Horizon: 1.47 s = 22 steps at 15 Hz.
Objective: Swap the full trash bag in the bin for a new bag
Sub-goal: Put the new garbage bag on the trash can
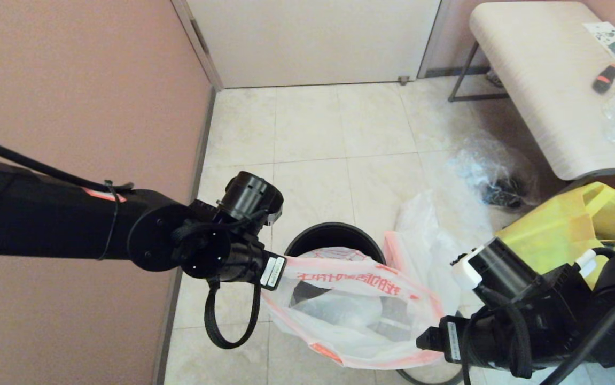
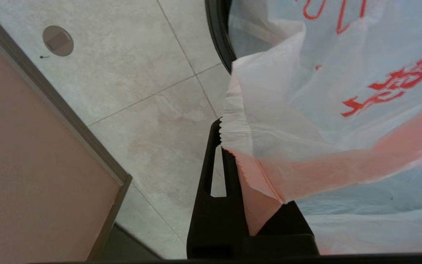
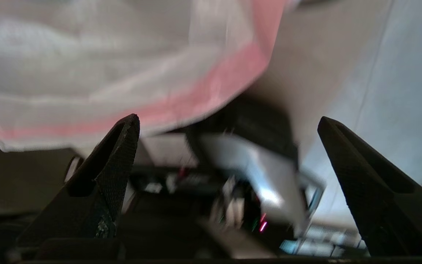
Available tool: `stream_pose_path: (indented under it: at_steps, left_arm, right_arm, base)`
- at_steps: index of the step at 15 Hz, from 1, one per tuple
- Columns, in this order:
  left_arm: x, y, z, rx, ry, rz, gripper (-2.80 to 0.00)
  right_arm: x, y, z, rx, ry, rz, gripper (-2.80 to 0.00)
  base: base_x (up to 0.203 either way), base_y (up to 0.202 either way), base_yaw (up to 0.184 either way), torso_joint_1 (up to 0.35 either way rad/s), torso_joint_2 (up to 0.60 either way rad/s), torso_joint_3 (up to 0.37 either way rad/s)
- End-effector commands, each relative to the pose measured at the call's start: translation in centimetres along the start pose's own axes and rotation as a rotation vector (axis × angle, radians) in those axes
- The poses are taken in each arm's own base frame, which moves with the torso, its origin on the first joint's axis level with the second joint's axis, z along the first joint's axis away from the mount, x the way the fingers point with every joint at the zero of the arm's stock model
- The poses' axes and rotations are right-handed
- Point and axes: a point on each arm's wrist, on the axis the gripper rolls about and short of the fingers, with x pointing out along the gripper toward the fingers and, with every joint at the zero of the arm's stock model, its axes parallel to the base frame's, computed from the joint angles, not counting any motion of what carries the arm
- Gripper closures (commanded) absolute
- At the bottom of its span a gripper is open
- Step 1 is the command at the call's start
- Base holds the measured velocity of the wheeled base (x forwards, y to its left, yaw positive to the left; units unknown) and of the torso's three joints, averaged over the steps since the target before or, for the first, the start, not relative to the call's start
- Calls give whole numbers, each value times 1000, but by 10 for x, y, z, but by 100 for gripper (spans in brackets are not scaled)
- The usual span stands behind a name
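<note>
Your left claw (image 2: 221, 146) is clamped on the serrated top edge of the white trash bag (image 1: 350, 310), the translucent one with red printing and a pink band at the mouth, which sits in the small round black bin (image 1: 333, 238) on the tiled floor, its mouth pulled out toward you over the near rim. Your right claw (image 3: 229, 128) stands wide with nothing in it, just under the pink band on the bag's opposite side; I'd judge that's your second grip point. This film is thin, limp and slippery, so it will stretch and slide rather than hold shape; take a gathered fold of the pink hem, not a single layer. Through the plastic you can see no rubbish, so expect little weight once it lifts. Another white bag (image 1: 425, 240) lies on the floor just beside the bin, with a yellow shopping bag (image 1: 569, 224) under the bench (image 1: 542, 80).
</note>
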Motion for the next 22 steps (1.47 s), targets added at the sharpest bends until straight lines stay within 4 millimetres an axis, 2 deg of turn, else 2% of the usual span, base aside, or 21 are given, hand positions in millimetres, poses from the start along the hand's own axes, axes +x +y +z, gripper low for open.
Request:
stream_pose_path:
  at_steps: [1, 2, 4, 9, 11, 12, 14, 17, 20, 21, 22]
  left_arm:
    - [0, 4, 1, -10, -1, 9, 0]
    - [0, 5, 1, -14, 0, 10, 0]
    - [-3, 7, 1, -17, -8, 11, 0]
    - [-2, 10, 3, -25, -8, -5, 0]
    - [-2, 13, 4, -34, -13, 0, 0]
    - [-2, 13, 5, -35, -14, 1, 0]
    - [-5, 15, 6, -43, -25, 0, 0]
    - [-6, 18, 8, -63, -33, 5, 0]
    - [-12, 22, 10, -86, -53, 8, 0]
    - [-13, 22, 11, -86, -54, 8, 0]
    - [-12, 23, 11, -87, -54, 8, 0]
  right_arm:
    - [2, 6, -4, 18, 73, 40, -280]
    - [6, 10, -4, 28, 123, 76, -280]
    - [28, 19, -1, 43, 192, 74, -280]
    - [69, 65, 22, 51, 235, 147, -280]
    - [78, 83, 24, 51, 234, 165, -280]
    - [78, 86, 24, 81, 234, 163, -280]
    - [72, 77, 29, 142, 227, 154, -280]
    - [48, 56, 40, 224, 195, 152, -280]
    - [54, 41, 45, 272, 196, 116, -280]
    - [60, 40, 45, 274, 202, 105, 0]
    - [66, 40, 45, 272, 205, 95, 0]
  base:
    - [0, 0, 0, 0, 0, 0]
    - [0, 0, 0, 0, 0, 0]
    - [0, 0, 0, 0, 0, 0]
    - [0, 0, 0, 0, 0, 0]
    - [0, 0, 0, 0, 0, 0]
    - [0, 0, 0, 0, 0, 0]
    - [0, 0, 0, 0, 0, 0]
    - [0, 0, 0, 0, 0, 0]
    - [0, 0, 0, 0, 0, 0]
    - [0, 0, 0, 0, 0, 0]
    - [0, 0, 0, 0, 0, 0]
